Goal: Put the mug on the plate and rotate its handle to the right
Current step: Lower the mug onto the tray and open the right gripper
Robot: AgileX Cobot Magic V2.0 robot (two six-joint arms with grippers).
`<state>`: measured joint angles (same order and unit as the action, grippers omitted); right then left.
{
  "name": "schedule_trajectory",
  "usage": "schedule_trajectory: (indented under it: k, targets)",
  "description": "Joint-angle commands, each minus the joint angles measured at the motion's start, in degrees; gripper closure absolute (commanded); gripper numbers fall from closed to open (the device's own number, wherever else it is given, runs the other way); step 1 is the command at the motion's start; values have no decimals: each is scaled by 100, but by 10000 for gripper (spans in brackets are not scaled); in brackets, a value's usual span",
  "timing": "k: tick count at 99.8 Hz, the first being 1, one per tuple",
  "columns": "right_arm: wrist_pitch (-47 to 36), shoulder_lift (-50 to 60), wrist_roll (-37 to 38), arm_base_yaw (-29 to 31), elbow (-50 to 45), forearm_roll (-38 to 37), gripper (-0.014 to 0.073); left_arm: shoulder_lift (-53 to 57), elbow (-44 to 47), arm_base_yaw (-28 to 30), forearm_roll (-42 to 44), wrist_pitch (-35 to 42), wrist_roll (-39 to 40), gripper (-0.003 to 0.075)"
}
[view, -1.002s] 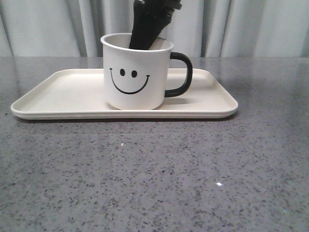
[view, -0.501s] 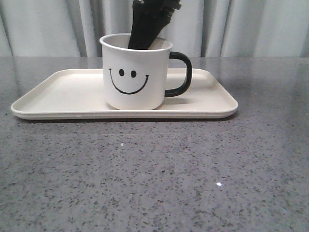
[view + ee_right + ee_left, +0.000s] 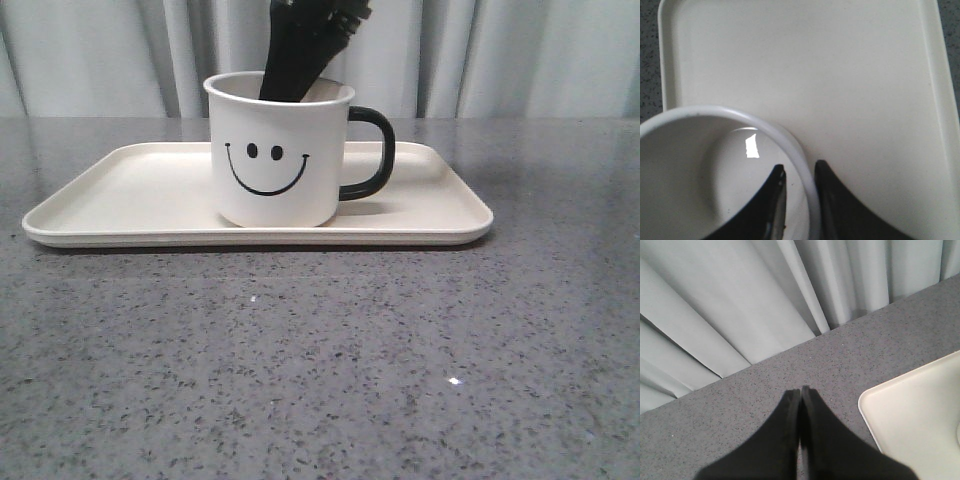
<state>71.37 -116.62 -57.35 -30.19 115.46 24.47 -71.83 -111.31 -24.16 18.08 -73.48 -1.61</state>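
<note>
Mug [image 3: 278, 150] sits mid-plate [image 3: 130, 190], handle [image 3: 372, 152] toward its right edge; right claw [image 3: 799, 176] pinches its rim, left claw [image 3: 800, 392] closed empty.

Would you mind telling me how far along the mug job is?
Done: the mug stands on the plate, its handle pointing right. In hand: the right gripper straddles the mug's wall. The left gripper waits closed beside the plate. Left: release and withdraw.

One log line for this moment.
mug: on plate | handle: right | right gripper: pinching mug wall | left gripper: shut, off plate
</note>
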Motion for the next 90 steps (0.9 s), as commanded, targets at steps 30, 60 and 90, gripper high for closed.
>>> schedule_trajectory:
  k: [30, 60, 90]
  targets:
    - [514, 389, -21, -4, 462, 293, 420, 94, -111, -43, 97, 117, 53, 740]
    - [514, 561, 79, -4, 916, 409, 420, 94, -111, -43, 97, 117, 53, 740]
    - [350, 1386, 465, 99, 1531, 404, 420, 94, -111, -43, 97, 132, 53, 740]
